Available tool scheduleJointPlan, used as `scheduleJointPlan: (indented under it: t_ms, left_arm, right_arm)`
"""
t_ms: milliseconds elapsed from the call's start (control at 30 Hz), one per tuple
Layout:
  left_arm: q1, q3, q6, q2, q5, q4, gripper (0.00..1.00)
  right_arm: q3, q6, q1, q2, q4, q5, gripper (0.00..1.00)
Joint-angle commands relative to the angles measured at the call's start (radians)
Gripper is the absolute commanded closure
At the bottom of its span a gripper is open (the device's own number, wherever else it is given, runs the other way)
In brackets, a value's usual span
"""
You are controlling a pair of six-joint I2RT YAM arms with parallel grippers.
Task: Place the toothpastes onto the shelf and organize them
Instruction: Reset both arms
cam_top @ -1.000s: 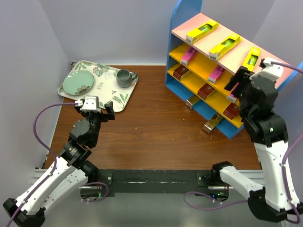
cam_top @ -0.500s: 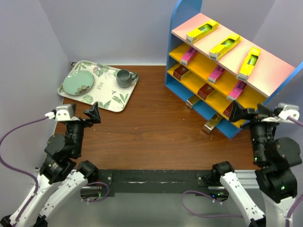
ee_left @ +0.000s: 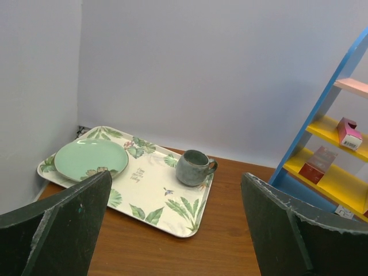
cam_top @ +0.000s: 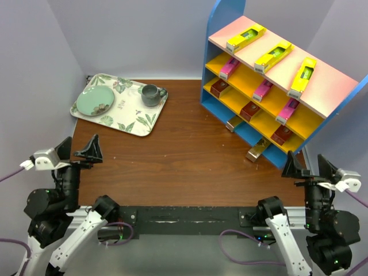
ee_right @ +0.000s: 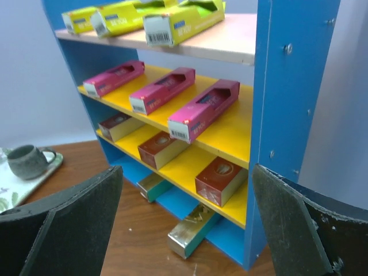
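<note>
**Table** (cam_top: pixel 190 155): brown wood, bearing everything listed below.

**Shelf** (cam_top: pixel 225 34): standing at the far right corner. Blue side panels are framing tiers that step down toward the arms.

**Floral tray** (cam_top: pixel 133 118): lying at the far left, well apart from the shelf.

**Left gripper** (cam_top: pixel 77 150): hovering over the near left edge and facing the tray. Its fingers are standing wide apart and holding nothing.

**Right gripper** (cam_top: pixel 306 167): hovering just beside the shelf's near blue panel, fingers likewise spread wide and empty. That panel is filling the right side of its wrist view.

**Yellow cartons** (cam_top: pixel 270 56): three, lying on the pink top board.

**Pink cartons** (cam_top: pixel 263 89): three, lying on the upper yellow board.

**Dark red cartons** (cam_top: pixel 251 109): three, lying on the lower yellow board.

**Bottom cartons** (cam_top: pixel 257 150): two, shiny-ended, jutting out past the blue bottom board.

**Plate** (cam_top: pixel 95 100): green, lying on the tray's left half.

**Mug** (cam_top: pixel 150 95): grey, standing on the tray's right part.

**Hard to make out:** each upper board is hiding the rear of the tier beneath it from the top camera. I cannot tell whether the bottom cartons' ends are touching the table. The carton printing is too small to read.
</note>
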Motion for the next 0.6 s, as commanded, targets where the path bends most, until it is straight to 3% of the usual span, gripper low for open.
scheduleJointPlan:
  t_ms: [0,567]
  left_arm:
    - [0.004,0.023,-0.029,-0.073,-0.008,-0.070,0.00]
    - [0.006,0.031,-0.102,-0.145,-0.041,-0.171,0.00]
  right_arm:
    - [-0.014,-0.024,-0.001,-0.026,-0.068,0.034,0.02]
    - [-0.026,-0.020,0.001,-0.034,-0.070,-0.007,0.02]
